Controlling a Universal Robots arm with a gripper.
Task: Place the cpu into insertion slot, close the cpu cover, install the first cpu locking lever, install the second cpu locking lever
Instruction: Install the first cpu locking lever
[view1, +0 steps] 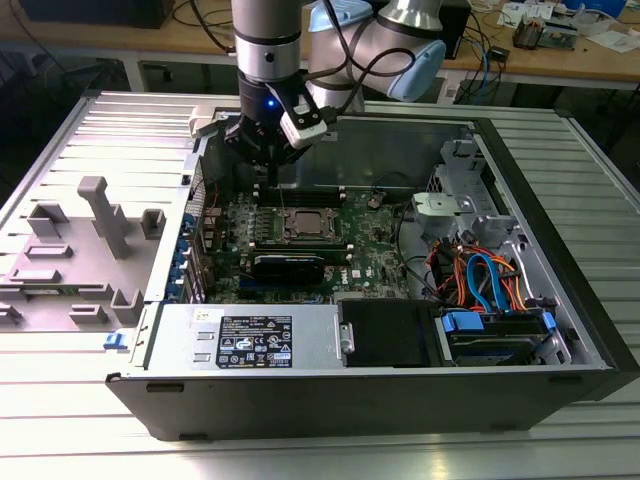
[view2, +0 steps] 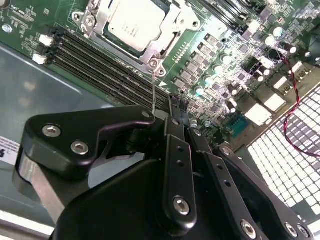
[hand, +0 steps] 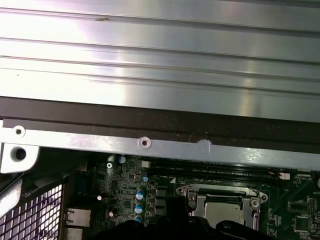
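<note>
The cpu (view2: 134, 22) sits in the insertion slot (view1: 305, 224) under the lowered cpu cover (view2: 174, 21). At the slot's corner a thin locking lever (view2: 152, 90) stands upright. Its tip is close to the pincer (view2: 178, 102), whose fingers are pressed together and hold nothing I can see. The lever likely needs steady, square pressure so the wire does not slip off.

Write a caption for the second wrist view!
Gripper hovers near the cpu, seated under the closed cpu cover.

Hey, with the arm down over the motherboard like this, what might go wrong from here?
The thin locking lever stands raised close to the tool; a sideways push could bend it. The memory slots lie close by the tool, so a low pass might scrape them.
</note>
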